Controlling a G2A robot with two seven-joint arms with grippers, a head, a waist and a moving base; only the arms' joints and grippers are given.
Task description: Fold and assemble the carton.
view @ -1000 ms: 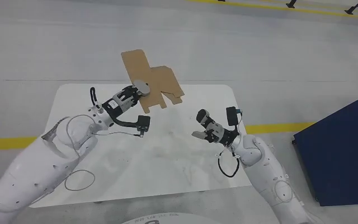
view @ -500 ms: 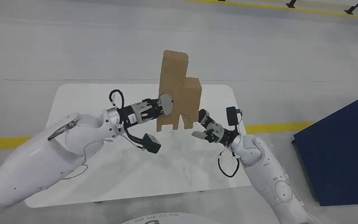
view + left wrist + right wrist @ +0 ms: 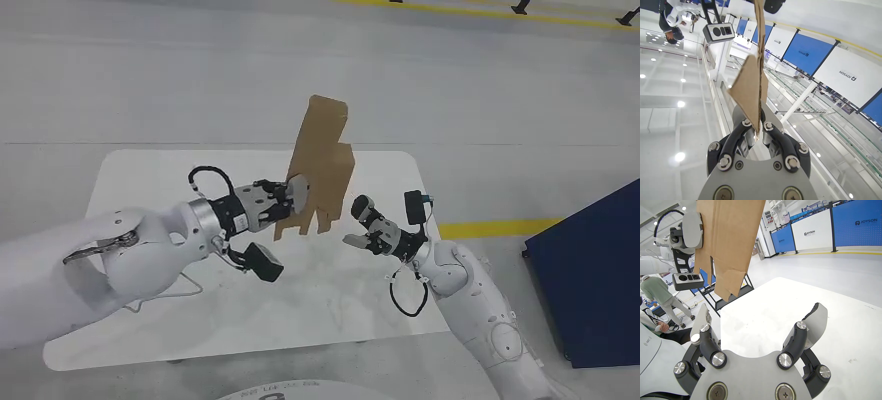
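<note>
left gripper [image 3: 294, 192] is clamping the flat carton's [image 3: 322, 165] edge, holding it upright above the table [image 3: 330, 300] | right gripper [image 3: 357, 225] is hovering with fingers spread, near the carton's 4 o'clock, apart
</note>
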